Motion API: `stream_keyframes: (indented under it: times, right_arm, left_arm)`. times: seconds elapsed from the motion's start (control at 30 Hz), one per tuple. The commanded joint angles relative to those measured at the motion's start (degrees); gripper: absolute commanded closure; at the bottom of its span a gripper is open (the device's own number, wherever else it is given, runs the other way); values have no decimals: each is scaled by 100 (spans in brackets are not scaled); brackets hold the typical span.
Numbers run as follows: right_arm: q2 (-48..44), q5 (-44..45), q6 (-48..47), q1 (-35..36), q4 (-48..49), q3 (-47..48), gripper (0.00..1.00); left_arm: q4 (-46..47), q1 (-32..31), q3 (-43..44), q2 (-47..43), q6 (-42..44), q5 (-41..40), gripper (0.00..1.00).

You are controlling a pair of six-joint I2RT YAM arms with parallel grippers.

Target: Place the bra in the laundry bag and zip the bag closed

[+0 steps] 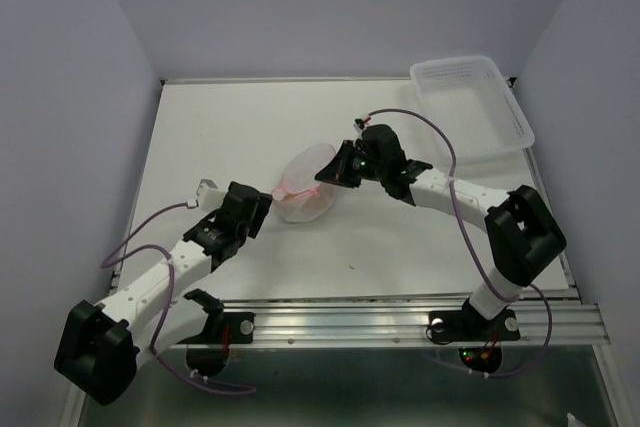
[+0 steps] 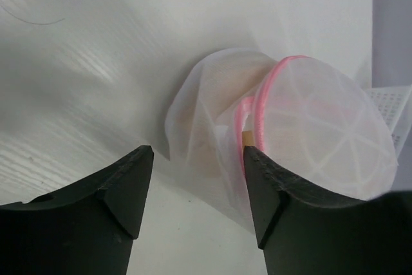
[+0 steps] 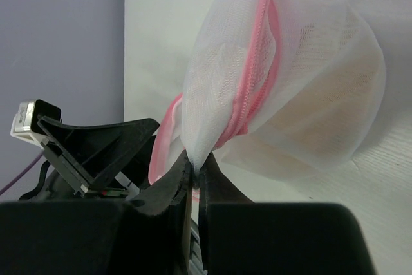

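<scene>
The laundry bag (image 1: 303,190) is a white mesh pouch with a pink zipper rim, standing mid-table between both arms. Tan fabric of the bra (image 3: 331,98) shows through its mesh, also in the left wrist view (image 2: 205,113). My right gripper (image 3: 196,160) is shut on a pinch of white mesh at the bag's rim (image 3: 232,62), beside the pink zipper, holding that edge up. My left gripper (image 2: 197,152) stands open just short of the bag (image 2: 315,127), its right fingertip close to the pink rim, with nothing between the fingers. From above, the left gripper (image 1: 266,207) is at the bag's near-left side and the right gripper (image 1: 323,176) at its far-right side.
A clear rectangular plastic basket (image 1: 472,107) stands at the back right corner. The table's front edge meets a metal rail (image 1: 400,317) that carries both arm bases. Grey walls close the table in on left, right and back.
</scene>
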Motion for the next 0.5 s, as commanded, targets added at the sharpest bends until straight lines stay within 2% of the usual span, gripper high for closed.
stream_keyframes:
  times: [0.0,0.07,0.13,0.2,0.23,0.3,0.33,0.47]
  right_arm:
    - [-342,368,-151,91,90,269,99]
    - [-394,456,-230,91,81,251,99]
    - [-456,666,-222,91,81,207,99]
    - [-509,782,-196,91,-6,198,99]
    - [-518,921,-169,144,-129,216,99]
    - [-509,1097,-116,144,-235,251,99]
    - [-509,1125,-90,144,-296,260,99]
    - [-456,1230,-46,144,-524,365,99]
  left_arm:
    - [-730,-20,538,-124,453,-228,23]
    - [-740,-29,827,-221,743,-158,18]
    - [-705,-29,969,-352,1206,43,17]
    - [-267,-29,1127,-353,1665,360,12]
    - [231,-37,1163,-257,2328,918,15]
    - [463,-142,1294,-64,2624,1579,15]
    - [760,-221,1330,181,3043,1766,16]
    - [877,-722,1584,850,3572,2066,16]
